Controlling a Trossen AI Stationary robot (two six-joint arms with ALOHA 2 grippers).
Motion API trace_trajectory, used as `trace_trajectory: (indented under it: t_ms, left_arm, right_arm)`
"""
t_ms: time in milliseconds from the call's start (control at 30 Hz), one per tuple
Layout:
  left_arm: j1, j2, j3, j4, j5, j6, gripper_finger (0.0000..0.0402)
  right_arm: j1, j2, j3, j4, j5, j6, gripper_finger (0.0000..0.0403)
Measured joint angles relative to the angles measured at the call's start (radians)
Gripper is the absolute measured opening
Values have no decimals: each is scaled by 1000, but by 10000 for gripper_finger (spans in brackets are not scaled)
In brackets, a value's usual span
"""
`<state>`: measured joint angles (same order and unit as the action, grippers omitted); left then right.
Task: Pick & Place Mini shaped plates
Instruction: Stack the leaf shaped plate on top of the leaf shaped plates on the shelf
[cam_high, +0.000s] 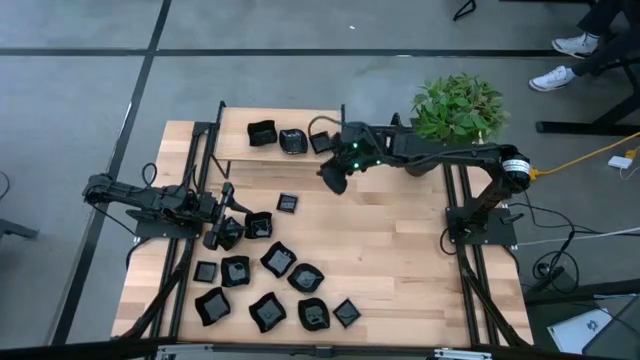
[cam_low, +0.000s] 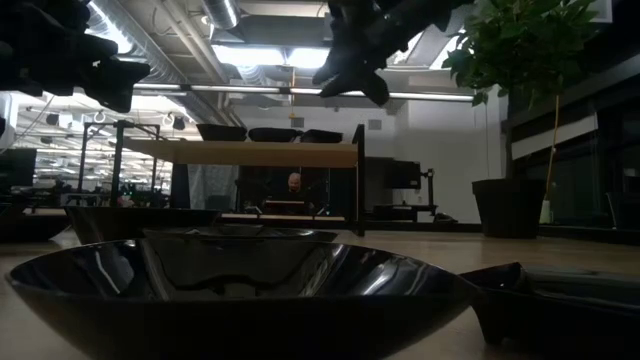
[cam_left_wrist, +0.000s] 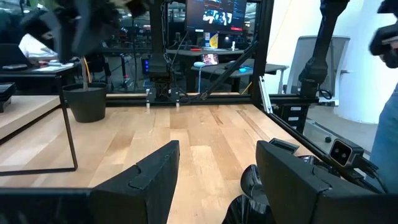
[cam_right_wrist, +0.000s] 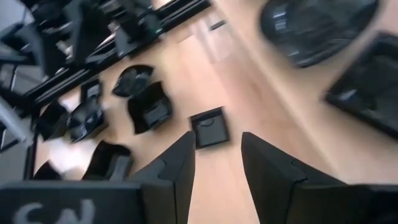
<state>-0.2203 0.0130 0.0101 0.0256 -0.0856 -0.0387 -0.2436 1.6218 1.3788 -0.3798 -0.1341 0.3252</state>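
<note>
Progress is being judged as early: three mini shaped plates (cam_high: 290, 138) are being shown on the raised shelf (cam_high: 240, 150); most are being left on the bench (cam_high: 400, 260); the right end effector (cam_high: 333, 180) and left end effector (cam_high: 218, 235) are being held apart and empty.

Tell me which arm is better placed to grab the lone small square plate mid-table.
Right, probably. The right gripper hovers open and empty close to the small square plate, which sits just ahead of its fingers in the right wrist view. The left gripper, also open, sits well above the plate cluster.
</note>
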Motion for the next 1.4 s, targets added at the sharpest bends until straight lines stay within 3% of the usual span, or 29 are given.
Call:
trace_trajectory:
  t_ms: [667, 1167, 1400]
  left_arm:
    - [0, 0, 0, 0, 0, 0, 208]
    - [0, 0, 0, 0, 0, 0, 208]
    - [0, 0, 0, 0, 0, 0, 208]
  right_arm:
    - [284, 0, 0, -124, 0, -22, 131]
    - [372, 16, 0, -186, -35, -28, 131]
    - [399, 58, -1, -155, -35, -114, 131]
